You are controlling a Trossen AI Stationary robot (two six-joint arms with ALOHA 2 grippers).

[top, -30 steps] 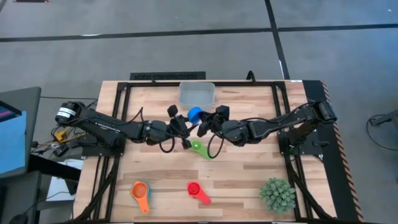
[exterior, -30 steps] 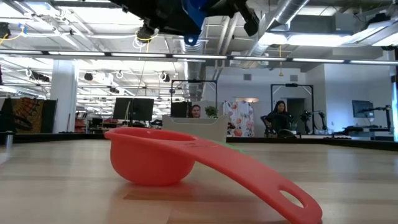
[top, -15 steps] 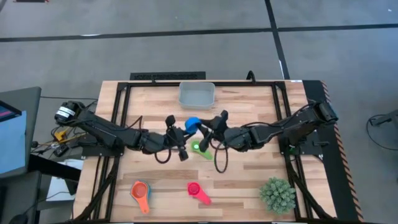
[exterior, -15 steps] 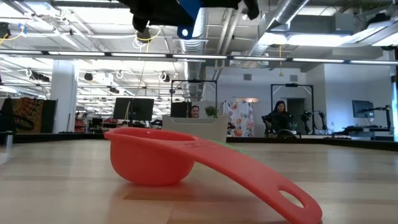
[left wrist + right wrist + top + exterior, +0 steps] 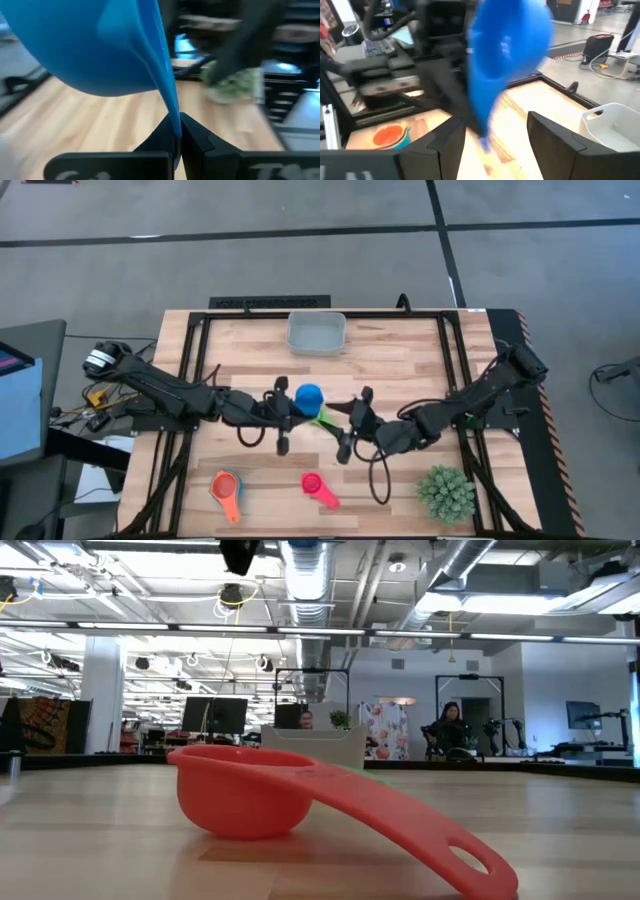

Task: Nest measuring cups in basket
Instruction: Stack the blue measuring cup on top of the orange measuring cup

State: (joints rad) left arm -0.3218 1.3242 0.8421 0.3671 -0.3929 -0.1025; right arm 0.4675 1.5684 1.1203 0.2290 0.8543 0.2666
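My left gripper (image 5: 296, 409) is shut on a blue measuring cup (image 5: 309, 395), held in the air over the table's middle. Right of it, my right gripper (image 5: 350, 421) stands open and faces the cup (image 5: 509, 55), holding nothing. A green cup (image 5: 323, 418) lies on the table under and between the two grippers. A red cup (image 5: 318, 488) rests open side up near the front edge, its handle sloping to the wood (image 5: 430, 840). An orange cup (image 5: 227, 488) inside a light blue one lies at the front left. The grey-blue basket (image 5: 316, 333) stands at the far middle. My left gripper pinches the blue cup's flat handle (image 5: 172, 117) between its two fingers, which close on the handle's two broad faces. The fingers reach out about level from the table's left. The bowl (image 5: 95, 45) stands out beyond the fingertips, lifted clear of the table.
A spiky green plant (image 5: 446, 492) stands at the front right corner. Black frame rails run along the table's left, right and far sides. Bare wood lies between the basket and the grippers.
Both grippers have moved toward the table's near edge. My right gripper, which had the blue cup a second ago, has opened, let go and drawn back toward the near side. My left gripper has shut on the handle and carried the cup along, rolling a little.
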